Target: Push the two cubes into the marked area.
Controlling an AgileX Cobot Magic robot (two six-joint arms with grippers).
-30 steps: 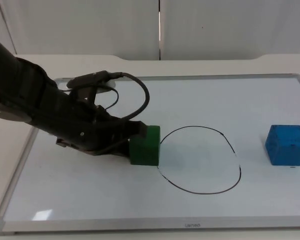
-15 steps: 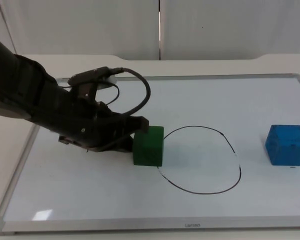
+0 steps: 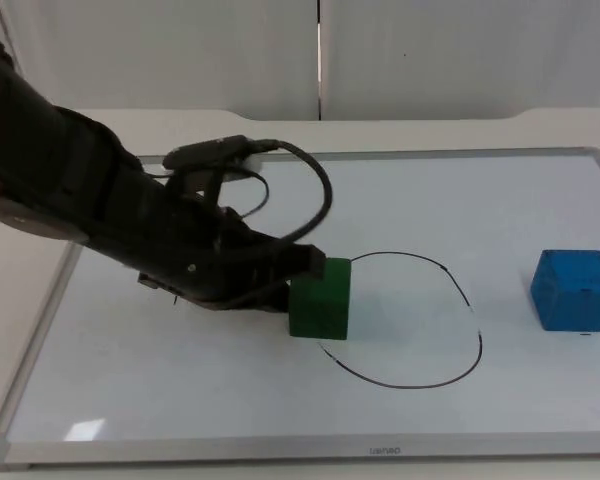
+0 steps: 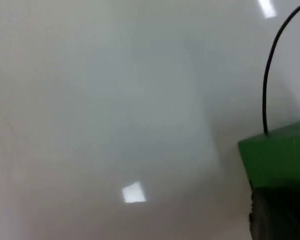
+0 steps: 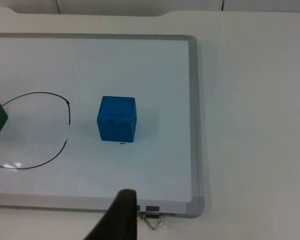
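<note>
The task is about half way for the first cube and not started for the second. The green cube [image 3: 320,298] now sits on the left edge of the drawn black outline [image 3: 460,290], partly over the line, so it needs more pushing to be fully inside. The left gripper [image 3: 292,272] presses against the cube's left side; whether its fingers are spread or pressed together I cannot tell, because the arm covers them, and in the left wrist view I probably see only one dark fingertip behind the cube. The blue cube [image 3: 574,289] stands well apart to the right of the outline, untouched. The right gripper [image 5: 121,215] waits off the whiteboard [image 3: 180,400], near its edge; its finger state I cannot tell. Nothing lies between either cube and the marked area
</note>
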